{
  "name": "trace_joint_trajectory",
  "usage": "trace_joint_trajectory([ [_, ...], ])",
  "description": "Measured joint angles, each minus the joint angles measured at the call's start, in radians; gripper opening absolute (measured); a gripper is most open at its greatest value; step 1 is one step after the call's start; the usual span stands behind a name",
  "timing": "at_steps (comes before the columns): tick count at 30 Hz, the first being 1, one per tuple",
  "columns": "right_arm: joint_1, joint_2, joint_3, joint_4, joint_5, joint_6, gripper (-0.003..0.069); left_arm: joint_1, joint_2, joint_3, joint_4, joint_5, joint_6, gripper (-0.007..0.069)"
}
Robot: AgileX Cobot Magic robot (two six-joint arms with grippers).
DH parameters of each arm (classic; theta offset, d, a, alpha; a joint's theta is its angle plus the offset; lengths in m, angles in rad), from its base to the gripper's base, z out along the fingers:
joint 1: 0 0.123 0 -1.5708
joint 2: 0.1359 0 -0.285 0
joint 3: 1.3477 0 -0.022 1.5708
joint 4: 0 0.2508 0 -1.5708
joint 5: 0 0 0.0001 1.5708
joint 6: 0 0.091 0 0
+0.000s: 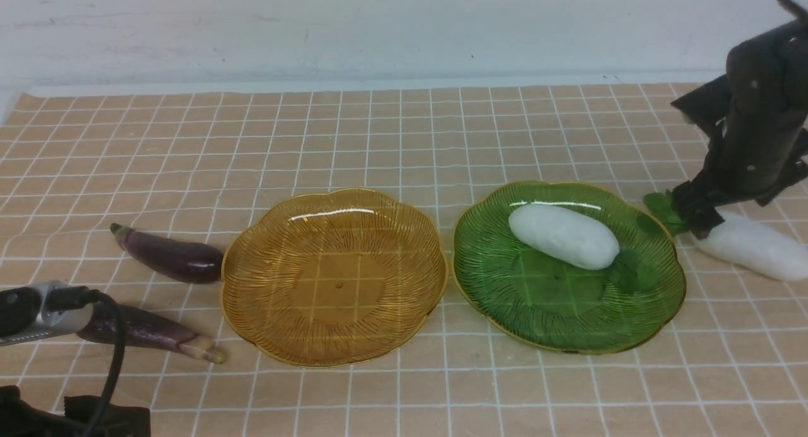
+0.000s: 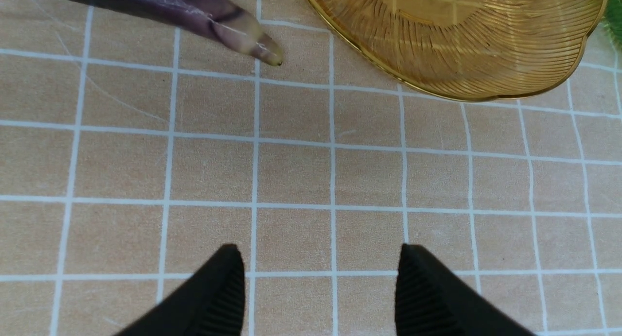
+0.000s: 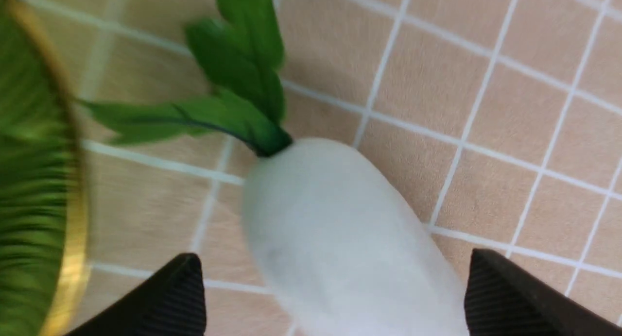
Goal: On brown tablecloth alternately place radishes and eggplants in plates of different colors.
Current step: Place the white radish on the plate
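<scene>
The brown tablecloth [image 1: 404, 140] carries an empty amber plate [image 1: 334, 276] and a green plate [image 1: 568, 311]. One white radish [image 1: 564, 235] lies in the green plate. A second radish [image 1: 754, 252] rests on the cloth right of that plate, leaves toward its rim. My right gripper [image 3: 335, 256] is open and straddles this radish [image 3: 335, 219], with a gap on the left side only. Two purple eggplants [image 1: 170, 257] [image 1: 151, 333] lie left of the amber plate. My left gripper [image 2: 318, 248] is open and empty over bare cloth, short of the nearer eggplant's tip [image 2: 228, 25].
The green plate's gold rim [image 3: 73, 219] runs close beside the right gripper's fingers. The amber plate's edge [image 2: 461, 35] lies ahead of the left gripper. A pale wall [image 1: 404, 26] bounds the cloth at the back. The left arm's wrist camera and cable [image 1: 38, 311] overlap the nearer eggplant.
</scene>
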Motion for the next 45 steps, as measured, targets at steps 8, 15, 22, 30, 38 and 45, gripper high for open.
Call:
trace_joint_trajectory([
  [8,-0.002,0.109,0.000,-0.170,-0.004,-0.004,0.0607,0.000,0.000,0.000,0.000,0.000,-0.001,0.0388],
  [15,-0.002,0.095,-0.064,-0.123,0.098,0.049,0.0509,0.000,0.000,0.000,0.000,0.000,-0.002,0.0388],
  [22,-0.002,-0.023,-0.200,0.130,0.148,0.106,0.0509,0.000,0.000,0.000,0.000,0.000,-0.002,0.0388],
  [30,0.094,-0.120,-0.157,0.550,0.169,-0.049,0.0509,0.000,0.000,0.000,0.000,0.000,-0.003,0.0388],
  [38,0.279,-0.013,-0.081,0.399,0.172,0.016,0.0570,0.000,0.019,0.000,0.017,-0.003,-0.083,0.0388],
  [45,0.307,-0.043,-0.080,0.361,0.169,0.104,0.0689,0.000,0.225,-0.077,0.161,-0.097,-0.240,0.0388],
])
